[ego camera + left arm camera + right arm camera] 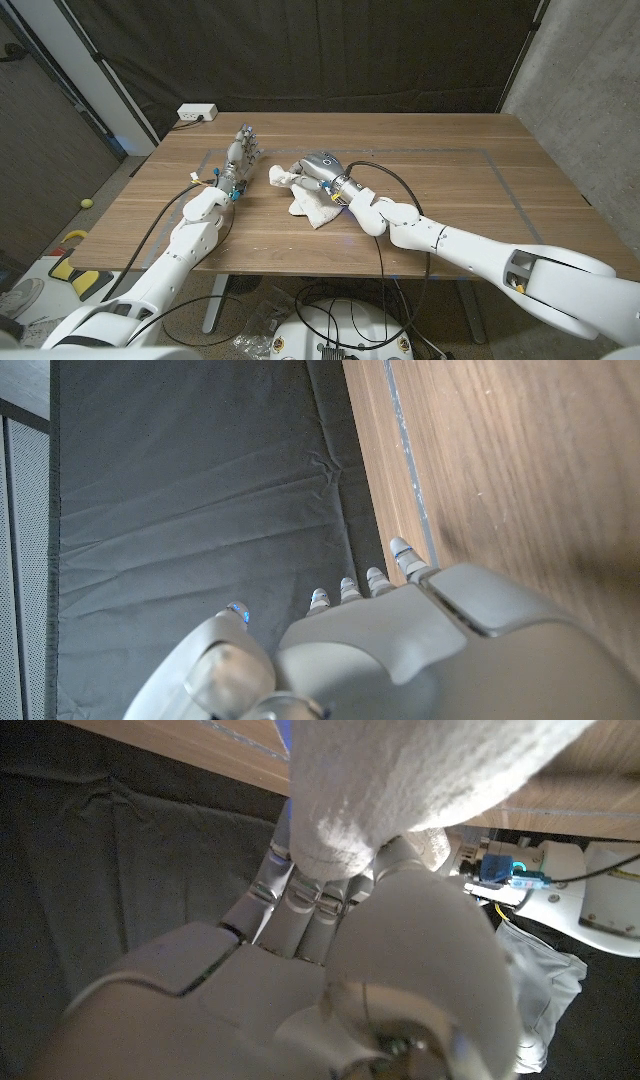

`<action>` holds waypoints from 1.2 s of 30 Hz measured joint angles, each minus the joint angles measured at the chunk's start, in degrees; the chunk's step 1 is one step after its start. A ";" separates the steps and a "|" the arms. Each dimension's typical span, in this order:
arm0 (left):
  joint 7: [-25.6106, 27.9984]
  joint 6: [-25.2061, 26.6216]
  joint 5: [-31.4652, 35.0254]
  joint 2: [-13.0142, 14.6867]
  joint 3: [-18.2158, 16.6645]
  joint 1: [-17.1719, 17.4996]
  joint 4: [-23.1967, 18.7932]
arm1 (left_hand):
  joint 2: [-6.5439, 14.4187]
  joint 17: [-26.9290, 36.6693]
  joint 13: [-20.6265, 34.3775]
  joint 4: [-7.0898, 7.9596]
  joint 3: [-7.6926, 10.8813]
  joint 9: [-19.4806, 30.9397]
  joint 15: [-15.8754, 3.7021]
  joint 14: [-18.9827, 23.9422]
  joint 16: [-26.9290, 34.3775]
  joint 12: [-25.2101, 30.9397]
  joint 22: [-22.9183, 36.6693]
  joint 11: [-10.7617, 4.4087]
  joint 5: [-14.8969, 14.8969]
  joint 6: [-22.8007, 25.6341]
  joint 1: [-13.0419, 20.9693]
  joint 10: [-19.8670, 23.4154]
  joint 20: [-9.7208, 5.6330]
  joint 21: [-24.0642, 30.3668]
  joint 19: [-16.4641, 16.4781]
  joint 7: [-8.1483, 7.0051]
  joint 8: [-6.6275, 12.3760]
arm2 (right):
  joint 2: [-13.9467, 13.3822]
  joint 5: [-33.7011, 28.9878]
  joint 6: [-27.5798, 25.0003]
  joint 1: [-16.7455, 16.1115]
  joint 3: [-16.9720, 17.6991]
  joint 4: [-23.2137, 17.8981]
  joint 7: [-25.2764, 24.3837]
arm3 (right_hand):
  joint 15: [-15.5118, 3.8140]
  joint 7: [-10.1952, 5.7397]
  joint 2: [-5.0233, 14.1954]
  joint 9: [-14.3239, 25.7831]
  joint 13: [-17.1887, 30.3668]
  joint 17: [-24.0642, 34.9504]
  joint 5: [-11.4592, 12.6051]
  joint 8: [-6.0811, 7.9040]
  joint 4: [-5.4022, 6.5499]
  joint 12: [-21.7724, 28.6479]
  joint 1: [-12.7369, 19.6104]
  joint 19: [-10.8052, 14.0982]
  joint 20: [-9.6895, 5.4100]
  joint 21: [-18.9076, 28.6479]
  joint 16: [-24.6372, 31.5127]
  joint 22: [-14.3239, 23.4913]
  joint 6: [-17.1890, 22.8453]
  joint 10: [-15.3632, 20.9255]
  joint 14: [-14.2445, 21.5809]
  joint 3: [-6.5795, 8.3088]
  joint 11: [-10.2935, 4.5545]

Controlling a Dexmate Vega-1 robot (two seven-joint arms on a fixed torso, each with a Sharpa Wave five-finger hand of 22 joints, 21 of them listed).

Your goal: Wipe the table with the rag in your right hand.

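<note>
Right robot hand: the right robot hand (325, 168) is seen closed over the white rag (312, 200), fingers curled into the cloth, near the middle of the wooden counter (450, 200).
Rag: one bunched end is gripped in the right wrist view, rag (420, 770); the rest is spread on the counter, trailing toward the robot.
Left robot hand: the left robot hand (240, 155) is held just beside the rag, standing on its edge, fingers apart and nothing held; its fingertips (400, 548) are shown against the dark curtain (200, 490).
Background: a white power strip (196, 113) is set at the counter's far left corner.
Progress: wiping is judged under way, with most of the counter not yet covered.
Risk: the trailing cloth could be folded under or pulled loose on a fast stroke; a leftward sweep could bring rag and right robot hand against the left robot hand.
</note>
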 measured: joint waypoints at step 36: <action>-1.47 -0.15 0.12 0.52 -1.03 -0.09 -0.01 | 0.00 0.00 0.00 0.00 0.01 0.00 0.00 0.00 0.00 0.00 0.00 0.00 0.00 0.00 0.00 0.00 0.00 -0.22 0.00 0.00 0.00 | 2.48 -2.48 -4.12 2.77 -2.89 3.56 5.89 | 0.00 -0.29 0.10 -0.13 0.19 0.26 -0.23 -0.32 0.25 -0.24 0.15 -0.83 -0.18 0.42 -0.24 -1.59 0.29 0.03 0.00 -0.26 0.00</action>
